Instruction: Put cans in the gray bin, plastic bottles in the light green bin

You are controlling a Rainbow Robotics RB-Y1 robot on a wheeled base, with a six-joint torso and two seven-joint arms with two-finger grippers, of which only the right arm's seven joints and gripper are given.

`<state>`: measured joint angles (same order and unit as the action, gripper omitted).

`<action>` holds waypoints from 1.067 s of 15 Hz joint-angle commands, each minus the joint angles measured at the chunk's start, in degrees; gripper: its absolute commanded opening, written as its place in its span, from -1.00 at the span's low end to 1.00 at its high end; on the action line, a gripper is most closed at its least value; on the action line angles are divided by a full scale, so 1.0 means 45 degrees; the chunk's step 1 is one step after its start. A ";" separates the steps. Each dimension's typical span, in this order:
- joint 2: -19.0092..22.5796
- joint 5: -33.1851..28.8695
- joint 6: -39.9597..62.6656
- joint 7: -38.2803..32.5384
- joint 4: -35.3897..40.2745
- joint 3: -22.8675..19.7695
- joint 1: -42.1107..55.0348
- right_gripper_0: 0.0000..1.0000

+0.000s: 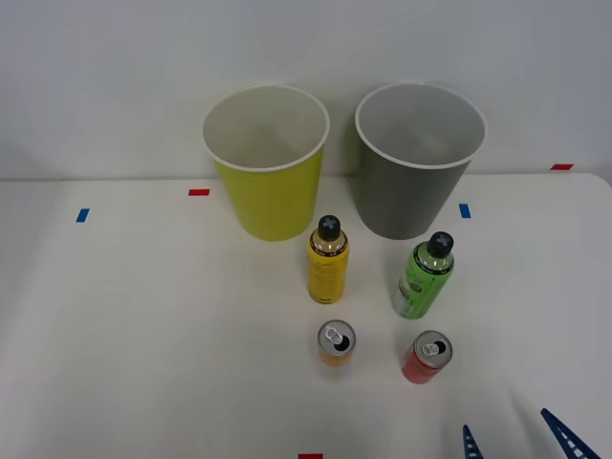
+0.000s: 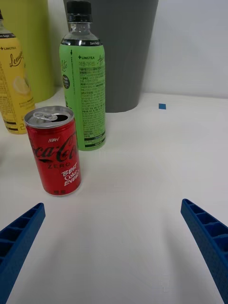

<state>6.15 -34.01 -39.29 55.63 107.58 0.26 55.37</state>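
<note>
White table (image 1: 143,335) lies bare between spread fingers (image 2: 209,242) and red can (image 2: 54,149).

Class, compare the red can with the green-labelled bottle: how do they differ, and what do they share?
The short red metal can is squat; the slim green-labelled plastic bottle stands clearly taller. The can has a silver pull-tab top with its mouth open; the bottle wears a black screw cap. The can stands nearer the robot, the bottle closer to the dark gray round bin. Both stand upright on the white table.
</note>
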 commanded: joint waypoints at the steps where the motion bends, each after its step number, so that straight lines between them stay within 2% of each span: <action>1: 0.0000 0.0000 0.0000 0.0000 0.0000 0.0000 0.0000 1.00; 9: 0.0000 0.0000 0.0000 0.0000 0.0000 0.0000 0.0000 1.00; 12: 0.0020 0.0293 -0.0156 0.0020 -0.0645 0.0059 -0.0215 1.00; 16: 0.0996 0.0703 -0.1543 0.0313 -0.0391 -0.0019 -0.0195 1.00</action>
<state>9.33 -31.05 -45.23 56.67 105.35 0.24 54.55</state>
